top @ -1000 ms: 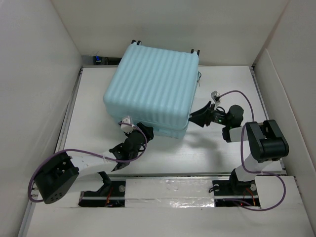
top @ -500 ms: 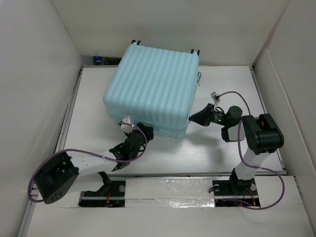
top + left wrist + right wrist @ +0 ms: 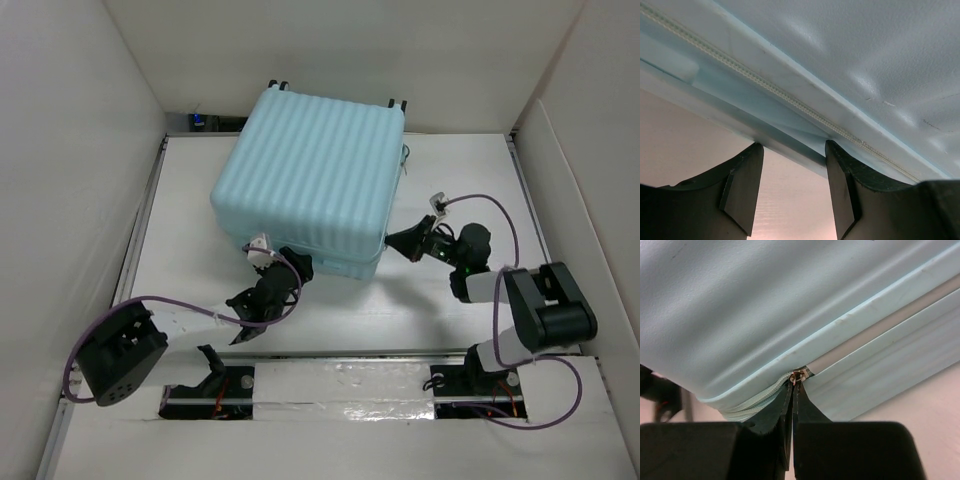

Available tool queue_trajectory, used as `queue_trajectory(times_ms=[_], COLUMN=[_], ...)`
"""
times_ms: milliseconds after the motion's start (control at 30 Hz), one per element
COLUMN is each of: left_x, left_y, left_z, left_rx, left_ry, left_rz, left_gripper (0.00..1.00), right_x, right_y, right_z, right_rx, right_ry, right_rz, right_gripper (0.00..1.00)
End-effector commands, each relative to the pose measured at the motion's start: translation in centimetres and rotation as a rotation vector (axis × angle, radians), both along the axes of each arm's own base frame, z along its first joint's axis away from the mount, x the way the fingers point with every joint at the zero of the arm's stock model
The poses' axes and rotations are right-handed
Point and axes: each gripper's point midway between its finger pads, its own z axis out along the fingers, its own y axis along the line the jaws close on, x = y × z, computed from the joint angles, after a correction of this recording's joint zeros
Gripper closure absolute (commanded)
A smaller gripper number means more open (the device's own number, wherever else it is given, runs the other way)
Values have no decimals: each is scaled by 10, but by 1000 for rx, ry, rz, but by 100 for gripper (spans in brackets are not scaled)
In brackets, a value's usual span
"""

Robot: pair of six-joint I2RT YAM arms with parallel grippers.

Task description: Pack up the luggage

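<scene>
On the white table [image 3: 450, 180] the suitcase [image 3: 310, 175] lies flat, lid down, toward the back. The right gripper [image 3: 792, 386] pinches the zipper pull [image 3: 799, 375] at its corner; the left gripper [image 3: 790, 150] stands spread against the front edge. Zipping looks unfinished.
</scene>
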Motion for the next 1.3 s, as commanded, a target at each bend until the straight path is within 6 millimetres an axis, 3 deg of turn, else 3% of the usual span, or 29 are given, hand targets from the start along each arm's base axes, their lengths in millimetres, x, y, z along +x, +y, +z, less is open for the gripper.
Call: queue_trajectory(times_ms=[0, 67, 100, 167, 200, 433, 533, 600, 633, 733, 867, 1100, 1267], left_x=[-1, 4, 5, 9, 10, 15, 15, 15, 15, 15, 14, 19, 15], left_y=[-37, -41, -43, -49, -51, -57, -57, -57, -57, -55, -52, -30, -24], left_z=[13, 15, 17, 20, 21, 20, 19, 20, 20, 20, 18, 6, 7], left_rx=[29, 36, 34, 32, 26, 29, 35, 29, 29, 35, 46, 39, 51], left_ry=[-30, -38, -46, -51, -55, -57, -55, -57, -57, -57, -53, -13, -9], left_rz=[-157, -158, -156, -163, -167, -166, -163, -166, -164, -157, -154, -148, -173], left_gripper=[62, 62, 62, 62, 62, 63, 63, 63, 62, 62, 60, 53, 50], right_x=[-34, -36, -48, -54, -59, -87, -97, -94, -94, -80, -76, -77, -84], right_y=[38, 36, 44, 41, 41, 37, 37, 35, 35, 26, 29, 22, 8], right_z=[8, -9, 7, 2, 12, 1, -12, -20, -21, -18, -7, -17, -9], right_rx=[-140, -261, -257, -300, -293, -321, -308, -317, -323, -322, -294, -298, -251], right_ry=[-140, -87, -135, -98, -114, -25, 9, 24, 21, 15, -17, 24, 23], right_rz=[88, 15, 30, -10, -29, -82, -58, -76, -78, -143, -116, -134, -199], right_gripper=[100, 100, 100, 100, 100, 100, 99, 82, 66, 55, 54, 54, 39])
